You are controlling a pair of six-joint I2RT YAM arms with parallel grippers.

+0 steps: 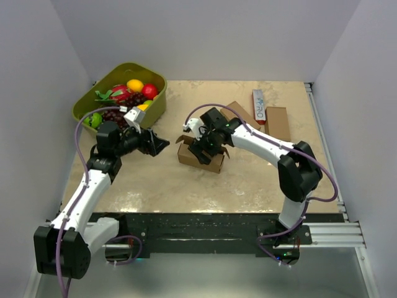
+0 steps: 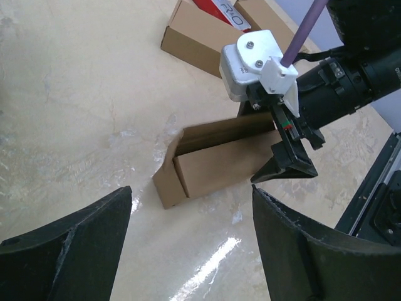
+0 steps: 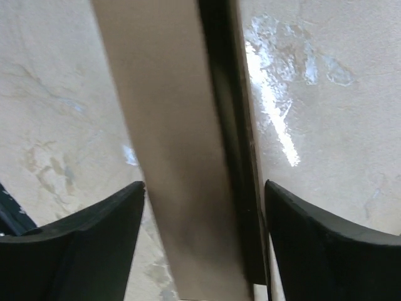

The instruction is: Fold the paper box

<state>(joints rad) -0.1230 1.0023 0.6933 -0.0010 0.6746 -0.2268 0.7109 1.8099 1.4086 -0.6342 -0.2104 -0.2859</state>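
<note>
Fruit-filled bin (image 1: 159, 103), paper box (image 1: 198, 161) wall between spread right pincer (image 3: 205, 188), left pincer (image 2: 191, 193) agape, empty

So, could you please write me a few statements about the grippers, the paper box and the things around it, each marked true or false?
1. The left gripper grips the paper box. False: its jaws stand open and empty, apart from the box.
2. The right gripper has a cardboard panel of the paper box between its fingers. True.
3. The green tub holds fruit. True.
4. The white-and-red carton lies in the green tub. False: it lies at the far right of the table, beside the plain brown boxes.
</note>
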